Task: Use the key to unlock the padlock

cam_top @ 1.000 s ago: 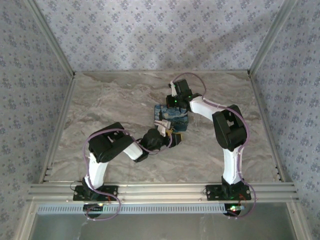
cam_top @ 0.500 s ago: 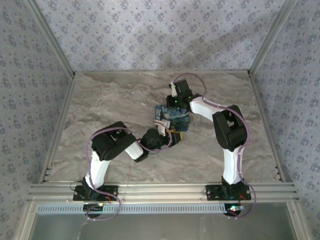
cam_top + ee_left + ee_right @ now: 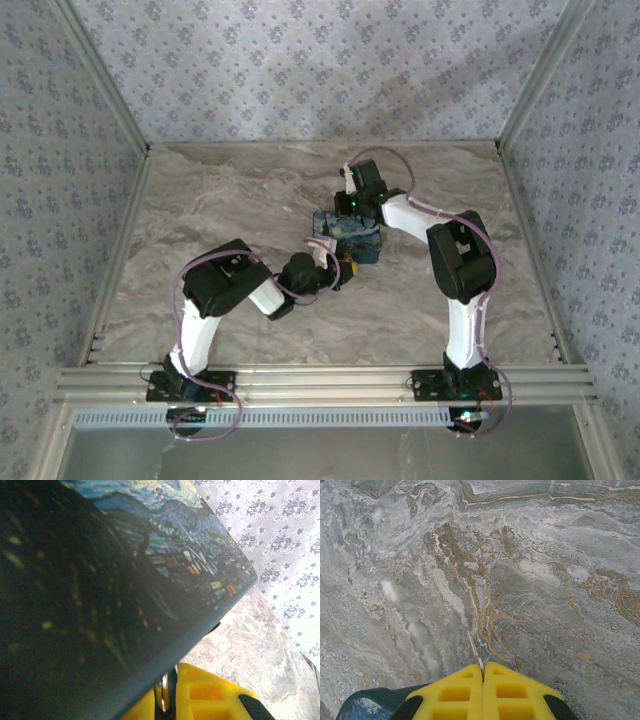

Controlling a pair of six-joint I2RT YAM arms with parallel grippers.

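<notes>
Yellow-fingered right gripper (image 3: 483, 670) pinches thin silver key (image 3: 476, 655) behind blue painted box (image 3: 348, 236) | left gripper (image 3: 333, 268) at box's near edge, grip unclear | unlocking apparently not yet done

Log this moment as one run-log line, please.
right gripper: shut on thin silvery metal key | left gripper: at blue painted box, state unclear | unlock: unconfirmed

Key (image 3: 476, 655) mostly hidden between the right gripper's (image 3: 483, 666) 2 fingers (image 3: 454, 694) (thin tip out); painted box (image 3: 105, 575) blurred, edge-cropped.
</notes>
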